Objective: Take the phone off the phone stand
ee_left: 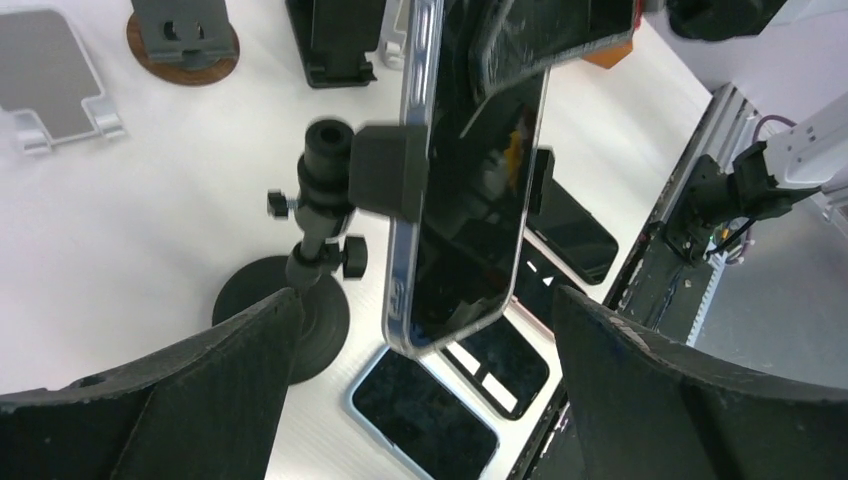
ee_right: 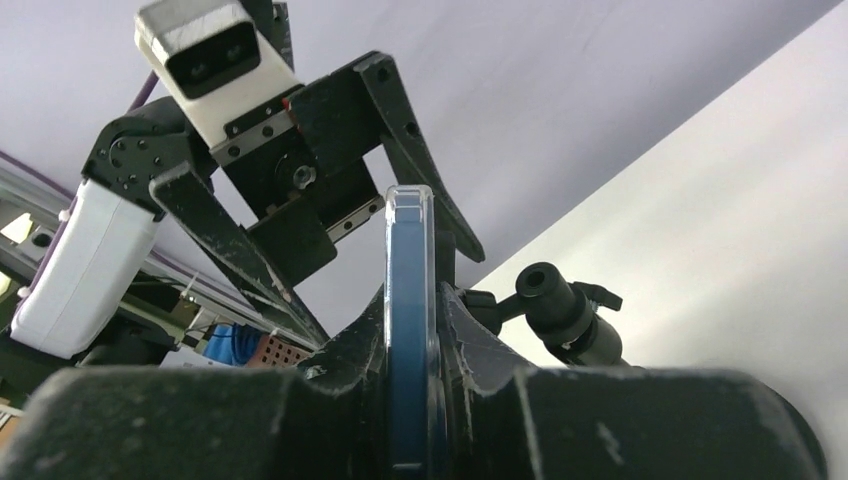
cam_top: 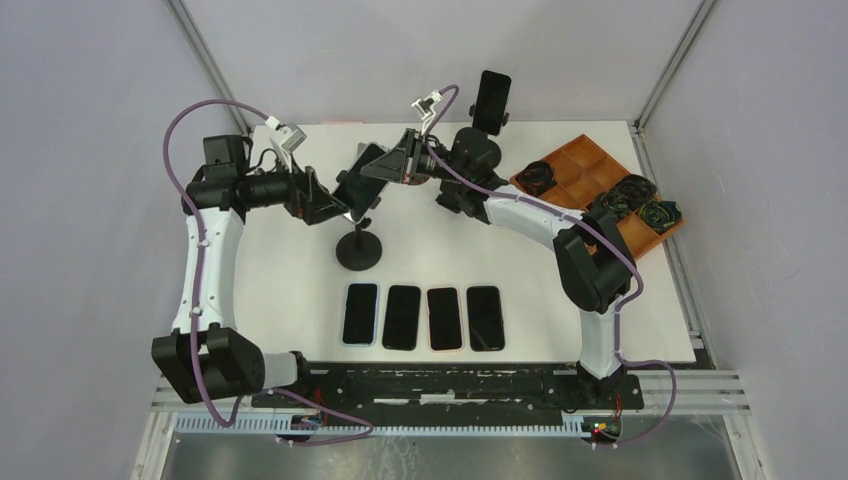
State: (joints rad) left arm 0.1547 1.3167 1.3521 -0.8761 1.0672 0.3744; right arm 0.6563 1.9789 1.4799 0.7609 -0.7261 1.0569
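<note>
Right wrist view read first: found the right gripper (ee_right: 410, 400) clenched on the phone (ee_right: 409, 290), with one finger flat against each face near the handset's upper end. Saw, from the left wrist camera, the left gripper (ee_left: 420, 315) spread wide, with its fingers (ee_left: 200, 400) either side of the phone's lower end and touching neither it nor the phone stand (ee_left: 318, 215). Located the phone up off the table (cam_top: 280, 270), tilted, still seated in the stand's black clamp (ee_left: 388, 170), with clamp arms at both long edges. Judged the task begun but unfinished: counted the grasp as made, the release from the holder as not yet done. Left to do, on this reading: draw the phone out of the clamp, carry it clear, perhaps lay it beside the four phones (cam_top: 420, 317) lined up flat near the arm bases. Could not judge the clamp's hold, nor rule out a lifted stand on the pull; rated the left gripper well placed for steadying the stem.
</note>
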